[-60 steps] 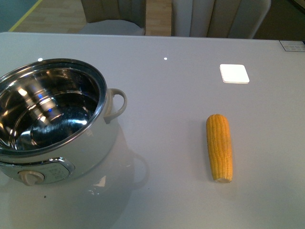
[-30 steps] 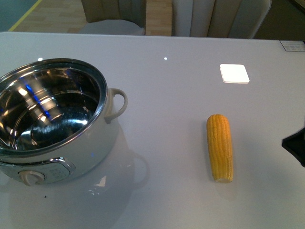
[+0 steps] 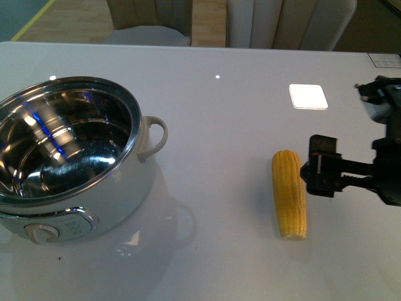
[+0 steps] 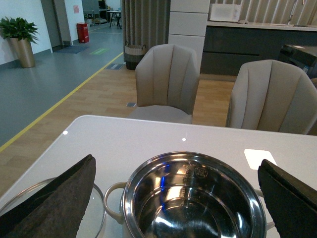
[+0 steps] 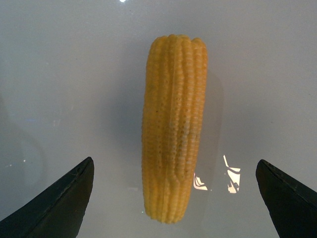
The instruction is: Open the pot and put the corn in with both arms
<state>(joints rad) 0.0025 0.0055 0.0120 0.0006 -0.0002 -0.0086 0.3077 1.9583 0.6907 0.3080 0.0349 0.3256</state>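
**Right arm arrives at the corn, jaws spread**

The right gripper (image 3: 317, 166) is released. In its wrist view the two dark fingers (image 5: 59, 198) stand wide apart, with the corn (image 3: 289, 194) lying lengthwise between them and bare table on either side of the cob. From the front, the gripper's tip sits just right of the corn's far half; whether it touches cannot be told.

The left gripper (image 4: 177, 161) is likewise spread, nothing between its fingers, and looks onto the open pot (image 3: 125, 188). A glass lid (image 4: 99, 208) lies flat beside the pot.

The corn rests flat on the grey table (image 3: 219, 125), pointing away from the robot. The pot stands well left of the corn with clear tabletop between them, its looped handle turned toward the cob. A bright white square (image 3: 308, 96) shows beyond the corn, and the table's far edge lies further beyond, with chairs (image 3: 282, 22) behind it.

A second ago no arm showed; half a second ago only a black corner showed at the right edge. Corn and pot have not shifted.
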